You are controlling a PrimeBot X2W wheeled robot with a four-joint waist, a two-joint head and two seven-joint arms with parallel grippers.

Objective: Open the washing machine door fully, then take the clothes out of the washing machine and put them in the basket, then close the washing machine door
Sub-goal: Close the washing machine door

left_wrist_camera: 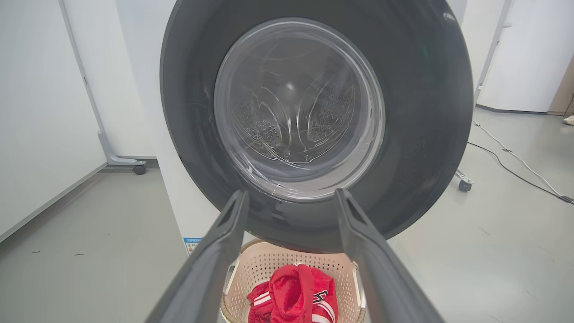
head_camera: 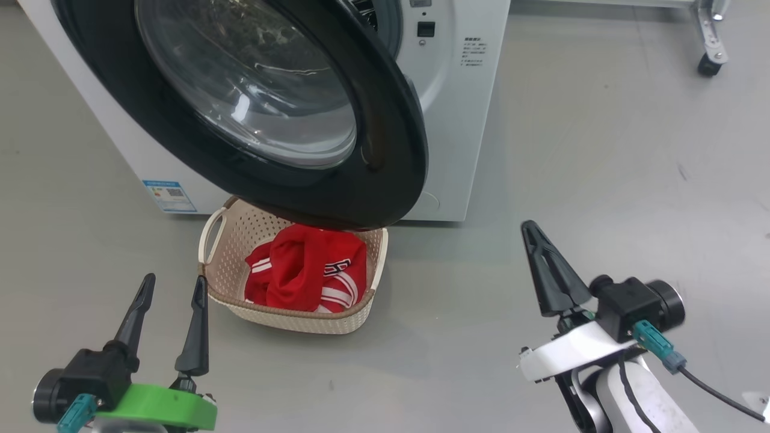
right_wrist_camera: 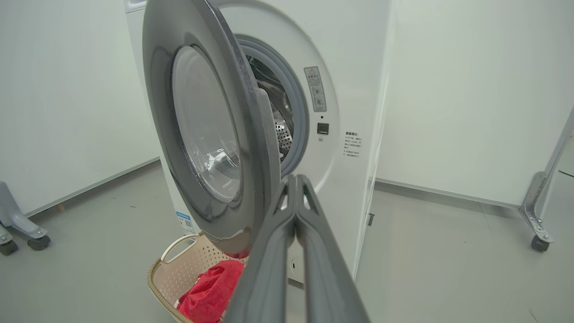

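Holds left tool (head_camera: 175, 278) spread and empty, right tool (head_camera: 529, 227) pinched together; shows red jersey (head_camera: 301, 270) heaped in basket (head_camera: 301, 322) beneath ajar washing machine door (head_camera: 397, 150).

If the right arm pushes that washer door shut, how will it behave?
The washing machine door looks rigid and, standing partly open, would probably swing freely rather than flex. Its glossy black rim may let the shut jaws of the right gripper slide.

The big white front-loading washing machine (head_camera: 457, 120) has its round, glossy black-rimmed glass door (head_camera: 391, 156) ajar, hanging over the small cream perforated plastic basket (head_camera: 231, 252), which holds a crumpled red, white-striped garment (head_camera: 295, 270).
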